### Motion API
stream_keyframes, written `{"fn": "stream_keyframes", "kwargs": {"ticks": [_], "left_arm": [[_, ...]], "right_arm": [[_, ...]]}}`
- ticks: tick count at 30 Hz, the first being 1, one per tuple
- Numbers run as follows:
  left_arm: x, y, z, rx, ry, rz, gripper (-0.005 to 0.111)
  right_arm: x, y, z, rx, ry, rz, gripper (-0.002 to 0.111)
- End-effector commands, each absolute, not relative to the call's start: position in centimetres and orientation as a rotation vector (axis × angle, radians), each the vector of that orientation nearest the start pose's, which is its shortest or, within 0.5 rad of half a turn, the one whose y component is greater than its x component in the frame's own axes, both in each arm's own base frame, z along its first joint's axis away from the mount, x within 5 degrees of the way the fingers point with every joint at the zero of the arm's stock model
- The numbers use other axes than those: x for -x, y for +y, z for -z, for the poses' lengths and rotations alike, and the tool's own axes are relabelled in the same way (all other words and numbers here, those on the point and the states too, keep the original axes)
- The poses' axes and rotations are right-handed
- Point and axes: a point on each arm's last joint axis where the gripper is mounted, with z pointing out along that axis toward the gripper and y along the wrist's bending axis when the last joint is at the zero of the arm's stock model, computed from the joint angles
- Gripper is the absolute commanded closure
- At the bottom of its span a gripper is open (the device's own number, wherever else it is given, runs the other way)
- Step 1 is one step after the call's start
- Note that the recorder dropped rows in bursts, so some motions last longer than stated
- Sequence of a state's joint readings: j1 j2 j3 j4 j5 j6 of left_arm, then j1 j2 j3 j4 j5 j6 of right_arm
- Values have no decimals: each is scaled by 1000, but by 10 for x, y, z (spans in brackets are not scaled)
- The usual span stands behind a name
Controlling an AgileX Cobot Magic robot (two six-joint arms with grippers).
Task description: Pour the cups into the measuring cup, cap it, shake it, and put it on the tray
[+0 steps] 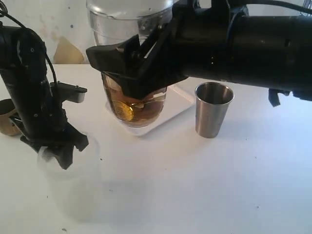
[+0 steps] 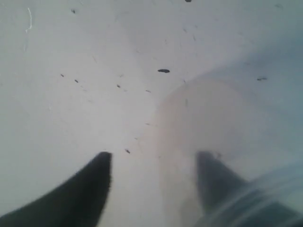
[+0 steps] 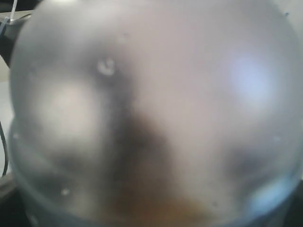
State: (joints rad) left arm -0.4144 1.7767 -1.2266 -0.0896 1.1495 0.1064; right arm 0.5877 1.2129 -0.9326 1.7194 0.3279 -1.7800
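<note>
Crowding is heaviest at the back of the tabletop (image 1: 219, 185), where we see the right hand (image 1: 132, 73) clamped round the measuring cup (image 1: 141, 114), its black fingers pressed against the clear wall above the brown liquid. The bulky right arm spans the upper part of the exterior view and hides the cup's middle. A clear dome cap (image 1: 127, 14) sits on top of the cup. In the right wrist view that cap (image 3: 151, 104) fills nearly the whole picture, blurred. The cup's base lies over the near corner of the tray (image 1: 181, 100); we cannot tell whether it rests there or hangs just above.

We count one steel tumbler (image 1: 213, 111), upright just beside the tray on its right and apart from the measuring cup. One wooden cup (image 1: 6, 117) sits at the far left edge, partly hidden behind the left arm. One frosted cup (image 1: 73, 185) stands at the front left. There is one tray, one cap and two arms.

The left hand (image 1: 58, 148) hangs at the frosted cup's rim. In the left wrist view the hand (image 2: 154, 189) has its fingers (image 2: 94, 194) about half open, with tabletop showing between them and the cup's blurred rim across one finger.

Open tabletop stretches in front of the tumbler and out to the right edge.
</note>
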Motion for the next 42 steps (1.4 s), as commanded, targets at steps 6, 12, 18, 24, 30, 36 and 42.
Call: {"fn": "stream_keyframes", "kwargs": {"ticks": [6,12,18,24,30,36,42], "left_arm": [[-295,-136,-261,-720,2883,104,2],[-267,-124,-339,-588,2554,193,2],[-202,-90,-372,-366,2202,281,2],[-138,-62,-352,-230,1954,406,2],[-125,-56,-312,-299,1958,357,2],[-125,-61,-317,-207,1904,490,23],[-127,-61,-325,-206,1815,491,51]], "right_arm": [[-209,172,-368,755,1554,-695,108],[-210,171,-362,742,1580,-674,108],[-210,170,-361,772,1575,-647,108],[-213,169,-357,810,1580,-575,108],[-213,170,-356,815,1584,-579,108],[-212,172,-356,830,1578,-597,108],[-212,172,-356,833,1576,-601,108]]}}
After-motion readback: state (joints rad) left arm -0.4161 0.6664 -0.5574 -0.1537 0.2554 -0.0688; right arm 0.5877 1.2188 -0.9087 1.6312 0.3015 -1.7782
